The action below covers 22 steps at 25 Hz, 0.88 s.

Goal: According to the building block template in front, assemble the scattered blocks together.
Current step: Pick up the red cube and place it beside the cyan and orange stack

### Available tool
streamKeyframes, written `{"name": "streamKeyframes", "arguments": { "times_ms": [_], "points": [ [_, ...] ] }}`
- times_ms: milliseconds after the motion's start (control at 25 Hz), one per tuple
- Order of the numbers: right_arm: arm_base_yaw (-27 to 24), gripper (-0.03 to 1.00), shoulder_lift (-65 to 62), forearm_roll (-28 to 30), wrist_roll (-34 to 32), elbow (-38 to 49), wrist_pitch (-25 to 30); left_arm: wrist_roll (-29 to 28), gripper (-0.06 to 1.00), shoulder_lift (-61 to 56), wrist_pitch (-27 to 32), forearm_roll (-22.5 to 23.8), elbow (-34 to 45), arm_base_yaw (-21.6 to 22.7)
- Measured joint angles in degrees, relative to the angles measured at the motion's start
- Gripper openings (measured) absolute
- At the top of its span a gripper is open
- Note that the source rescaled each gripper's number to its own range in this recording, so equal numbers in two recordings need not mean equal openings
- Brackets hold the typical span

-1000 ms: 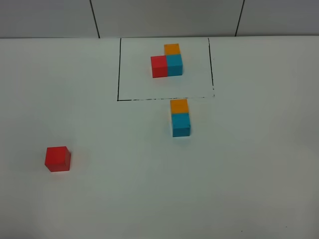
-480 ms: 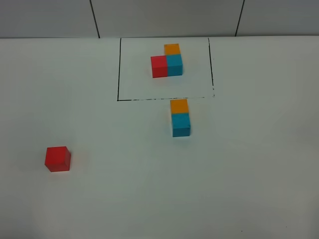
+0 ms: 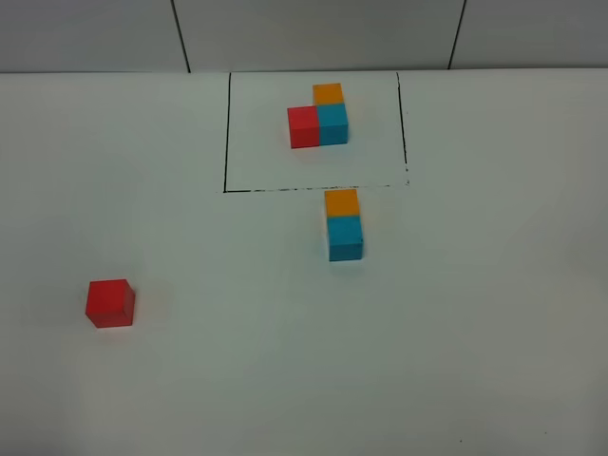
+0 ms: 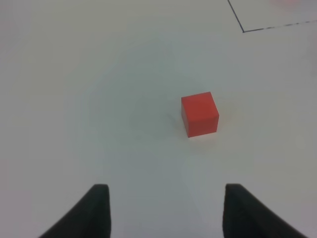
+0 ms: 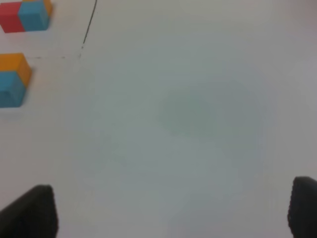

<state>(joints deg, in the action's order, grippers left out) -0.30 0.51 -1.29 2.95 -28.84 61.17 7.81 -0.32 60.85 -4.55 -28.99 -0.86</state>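
**A:** Has anything shifted on the counter [image 3: 475, 332] in the last second?

**B:** No. The orange block [image 3: 342, 201] and blue block [image 3: 345, 237] sit touching in a line, just outside the black frame [image 3: 225, 133] around the building block template [image 3: 318, 119], exactly as before. The red block [image 3: 110, 302] lies well apart, on the left side.

**A:** And the arms?

**B:** Neither touches a block. The right gripper [image 5: 173, 187] is spread wide over bare counter and holds nothing. The left gripper [image 4: 167, 191] has its fingers partly spread, also empty, with the red block ahead of it.

**A:** So two of three are placed?

**B:** I judge so. Only the red one is left, and going by the template it belongs against the blue block's left face.
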Motion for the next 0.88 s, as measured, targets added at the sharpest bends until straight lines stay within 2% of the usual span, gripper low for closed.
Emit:
{"name": "streamKeyframes", "arguments": {
  "times_ms": [880],
  "points": [
    [0.00, 0.87, 0.00, 0.00, 0.00, 0.00, 0.00, 0.00, 0.15, 0.06, 0.00, 0.17, 0.00, 0.00]
  ]
}}
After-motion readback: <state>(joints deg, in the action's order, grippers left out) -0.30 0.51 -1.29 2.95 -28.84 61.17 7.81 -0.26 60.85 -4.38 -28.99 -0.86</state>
